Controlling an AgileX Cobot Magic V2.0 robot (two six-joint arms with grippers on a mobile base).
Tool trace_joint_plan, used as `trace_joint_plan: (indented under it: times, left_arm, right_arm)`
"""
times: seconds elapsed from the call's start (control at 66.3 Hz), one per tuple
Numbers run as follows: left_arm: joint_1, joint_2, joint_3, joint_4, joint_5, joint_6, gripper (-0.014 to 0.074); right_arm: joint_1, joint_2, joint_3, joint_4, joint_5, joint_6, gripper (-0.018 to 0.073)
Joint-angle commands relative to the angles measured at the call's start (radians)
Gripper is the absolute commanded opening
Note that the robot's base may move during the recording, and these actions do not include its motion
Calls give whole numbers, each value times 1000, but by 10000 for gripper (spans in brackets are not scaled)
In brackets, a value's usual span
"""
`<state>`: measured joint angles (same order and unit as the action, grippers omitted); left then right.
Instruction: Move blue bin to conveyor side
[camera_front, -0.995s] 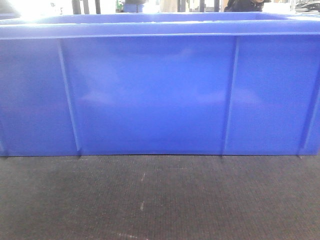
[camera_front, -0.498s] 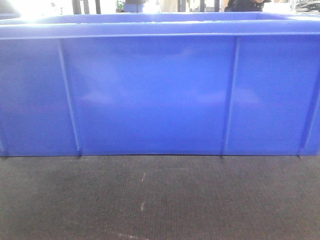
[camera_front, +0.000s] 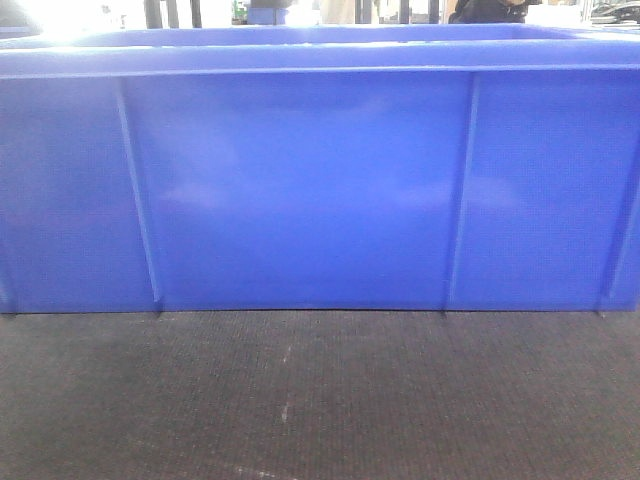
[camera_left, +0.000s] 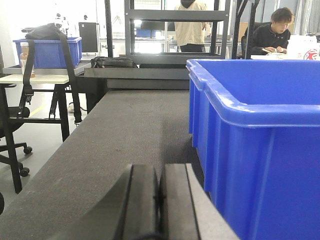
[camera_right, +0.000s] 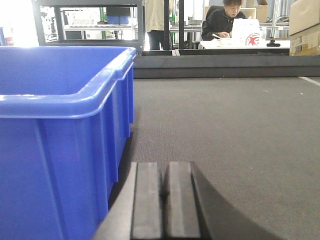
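Nothing has shifted since earlier: both my left pincer (camera_left: 159, 200) and right pincer (camera_right: 164, 200), pressed together, flank the blue bin (camera_front: 320, 190) resting on the conveyor side (camera_front: 320, 400), push seemingly unfinished.

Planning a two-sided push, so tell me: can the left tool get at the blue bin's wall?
Probably yes. The left tool, shut and empty, sits low on the belt right beside the blue bin, with nothing visible between them.

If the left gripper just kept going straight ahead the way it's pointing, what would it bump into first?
Probably nothing soon. The shut left gripper points along the bare conveyor side, with the blue bin just to its right. The grey shelf frame at the far end seems first.
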<state>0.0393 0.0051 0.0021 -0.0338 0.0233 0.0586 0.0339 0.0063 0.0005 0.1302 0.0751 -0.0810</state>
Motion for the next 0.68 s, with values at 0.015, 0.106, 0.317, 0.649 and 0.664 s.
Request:
trace_joint_plan:
  times: [0.015,0.106,0.317,0.649,0.664]
  left_arm:
    - [1,-5,-2,-6,-18,2,-8]
    - [1,-5,-2,-6,-18,2,-8]
    - [1,-5,-2,-6,-18,2,-8]
    - [1,-5,-2,-6,-18,2,-8]
    - [1,-5,-2,-6,-18,2,-8]
  right_arm:
    - [-5,-6,0,5,-30,-8,-80]
    - [-5,-6,0,5,-30,-8,-80]
    - [-5,-6,0,5,-30,-8,-80]
    - [-5,-6,0,5,-30,-8,-80]
    - [-5,-6,0,5,-30,-8,-80]
